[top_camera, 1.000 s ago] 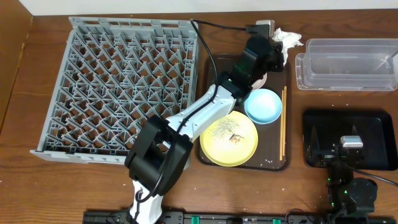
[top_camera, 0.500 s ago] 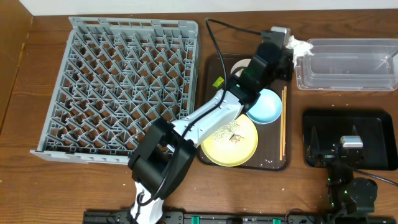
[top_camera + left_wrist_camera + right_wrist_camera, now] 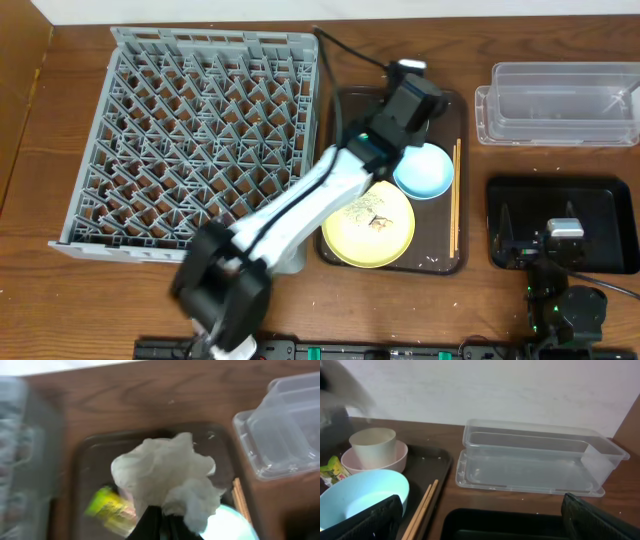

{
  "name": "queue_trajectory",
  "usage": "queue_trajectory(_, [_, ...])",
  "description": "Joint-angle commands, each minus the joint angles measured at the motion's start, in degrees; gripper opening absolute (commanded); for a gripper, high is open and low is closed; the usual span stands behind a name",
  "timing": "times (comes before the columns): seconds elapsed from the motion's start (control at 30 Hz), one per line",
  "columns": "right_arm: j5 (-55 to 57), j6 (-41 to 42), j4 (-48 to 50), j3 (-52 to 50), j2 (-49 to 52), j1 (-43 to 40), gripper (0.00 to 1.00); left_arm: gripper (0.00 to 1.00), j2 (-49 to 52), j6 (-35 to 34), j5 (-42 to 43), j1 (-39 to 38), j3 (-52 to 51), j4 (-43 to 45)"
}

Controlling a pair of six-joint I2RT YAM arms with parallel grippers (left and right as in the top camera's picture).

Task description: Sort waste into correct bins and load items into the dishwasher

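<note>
Wooden surface, viewed from overhead and from both wrists. Crumpled white napkin clamped between the closed fingers of the left gripper, its bulk bunched beyond the fingertips and held over the far end of the dark brown tray. Beneath this gripper, a green-and-yellow wrapper lies to its left, and a light blue bowl with chopsticks to its right. Further right, off the tray and apart from the napkin, stands the clear tub. On the tray, a cream cup sits in a pink saucer. Back toward the arm's base lies the yellow plate bearing rice-like scraps. Left of the arm stands the grey dish rack. Fingers of the right gripper are spread apart, holding nothing, over the black tray.
</note>
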Motion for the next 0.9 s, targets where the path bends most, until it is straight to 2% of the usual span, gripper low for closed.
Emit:
queue_trajectory(0.0, [-0.04,0.72,-0.22,-0.07,-0.31,0.85,0.99,0.08,-3.21,1.31,-3.82,0.11,0.55,-7.67])
queue_trajectory(0.2, [-0.04,0.72,-0.22,-0.07,-0.31,0.85,0.99,0.08,-2.64,-5.46,-3.91,0.11,0.37,-15.91])
queue_trajectory(0.63, [-0.04,0.72,-0.22,-0.07,-0.31,0.85,0.99,0.08,2.08,-7.32,-3.41,5.33,0.04,-14.84])
queue_trajectory(0.7, [-0.04,0.72,-0.22,-0.07,-0.31,0.85,0.99,0.15,2.62,-7.32,-3.19,5.57,0.04,-13.99])
queue_trajectory(0.77, [-0.04,0.70,-0.22,-0.07,-0.31,0.85,0.99,0.27,2.75,-7.32,-3.21,5.57,0.04,-13.81])
queue_trajectory(0.87, [-0.04,0.72,-0.22,-0.07,-0.31,0.85,0.99,0.30,2.73,-7.30,-3.21,5.44,0.04,-13.92])
